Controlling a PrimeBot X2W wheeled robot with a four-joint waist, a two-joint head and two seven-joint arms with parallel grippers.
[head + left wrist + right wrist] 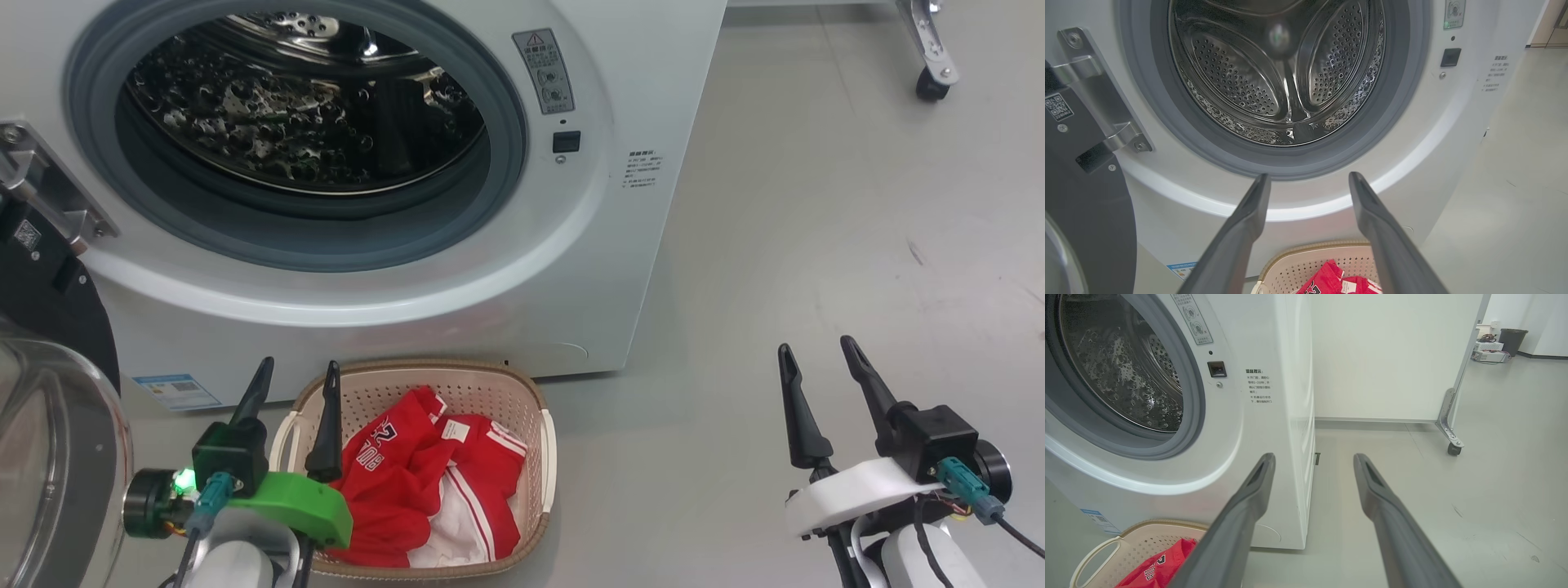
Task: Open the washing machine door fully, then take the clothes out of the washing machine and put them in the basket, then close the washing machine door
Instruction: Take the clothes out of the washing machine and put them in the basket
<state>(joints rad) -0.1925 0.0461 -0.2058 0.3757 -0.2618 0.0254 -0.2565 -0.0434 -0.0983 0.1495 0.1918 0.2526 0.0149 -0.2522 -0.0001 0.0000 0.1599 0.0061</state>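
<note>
The white washing machine (620, 269) stands with its mouth uncovered; the steel drum (302, 106) (1278, 69) looks bare inside. Its door (49, 384) (1081, 196) hangs swung out at the far left, black rim and clear glass bowl showing. Red and white clothes (424, 482) (1331, 281) (1155, 567) lie in the cream basket (543, 457) (1098, 555) on the floor below the machine's front. My left gripper (295, 377) (1308, 177) is open over the basket's left end, empty. My right gripper (816, 351) (1314, 457) is open over bare floor to the right, empty.
A white panel on a castor wheel (931, 82) (1453, 448) stands behind the machine at the right. Grey floor (857, 245) stretches to the right of the machine. A dark bin (1513, 339) sits far back.
</note>
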